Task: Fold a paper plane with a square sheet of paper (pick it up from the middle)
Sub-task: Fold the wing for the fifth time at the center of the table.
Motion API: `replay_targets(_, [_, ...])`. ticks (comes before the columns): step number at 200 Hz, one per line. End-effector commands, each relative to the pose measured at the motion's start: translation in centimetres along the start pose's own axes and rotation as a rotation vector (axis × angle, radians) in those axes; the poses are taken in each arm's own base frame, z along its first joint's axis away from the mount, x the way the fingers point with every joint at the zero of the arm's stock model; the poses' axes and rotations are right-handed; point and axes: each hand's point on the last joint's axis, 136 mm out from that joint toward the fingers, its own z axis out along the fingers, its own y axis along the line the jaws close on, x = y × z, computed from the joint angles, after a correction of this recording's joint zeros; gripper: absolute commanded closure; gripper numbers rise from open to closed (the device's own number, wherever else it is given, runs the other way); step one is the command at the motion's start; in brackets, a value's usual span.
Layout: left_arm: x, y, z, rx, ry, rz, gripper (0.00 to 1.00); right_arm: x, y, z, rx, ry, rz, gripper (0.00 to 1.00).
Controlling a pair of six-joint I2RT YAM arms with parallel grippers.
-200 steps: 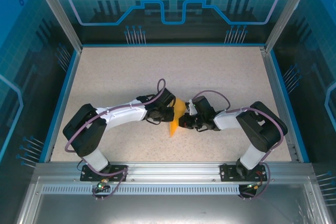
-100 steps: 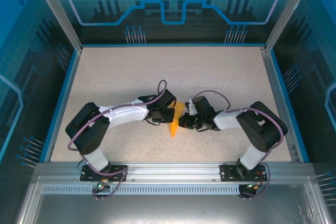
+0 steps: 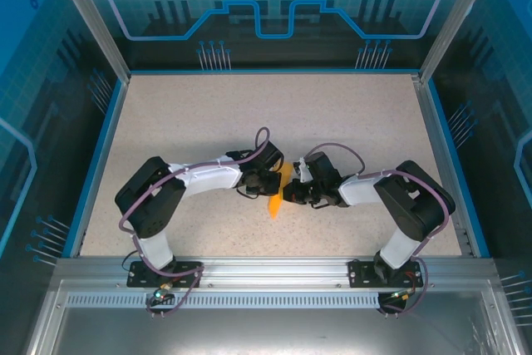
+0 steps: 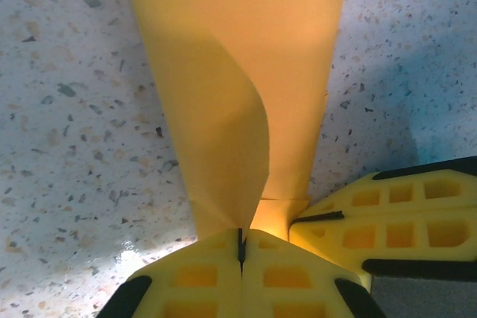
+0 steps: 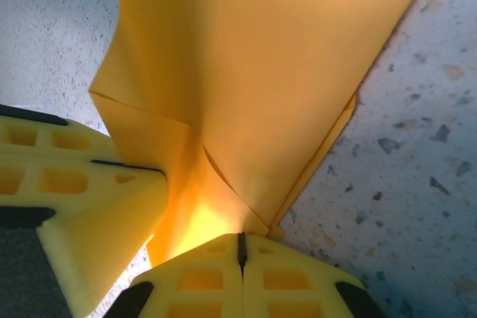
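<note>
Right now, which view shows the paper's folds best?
Left wrist: the orange paper shows its curled flap and layers plainly above the pinching left gripper. Right wrist shows creases beside the pinching right gripper. Top external shows a small orange tip.

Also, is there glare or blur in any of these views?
Left wrist: sharp, with a glare patch on the table and a bluish shadow at right. Right wrist: the orange paper looks washed out at its lower end. Top external: even light, no blur.
</note>
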Motion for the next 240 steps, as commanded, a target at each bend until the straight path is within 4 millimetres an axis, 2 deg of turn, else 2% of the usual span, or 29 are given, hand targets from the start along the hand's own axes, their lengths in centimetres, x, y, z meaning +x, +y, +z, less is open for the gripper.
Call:
replay_targets(1, [-0.6, -2.0, 0.0, 0.063, 0.004, -0.011, 1.0, 1.7, -3.7, 0.3, 0.117, 0.04, 0.055, 1.0])
replay_targets(55, [-0.9, -2.8, 0.1, 0.09, 0.007, -0.021, 1.0, 1.7, -3.8, 0.3, 0.114, 0.038, 0.054, 1.0])
replay_targets(169, [-0.1, -2.1, 2.9, 0.071, 0.061, -0.031, 1.0, 1.4, -3.3, -0.2, 0.091, 0.013, 0.03, 1.0])
replay_targets(240, [-0.9, -1.7, 2.5, 0.078, 0.04, -0.044, 1.0, 0.2, -2.3, -0.8, 0.028, -0.037, 0.025, 1.0])
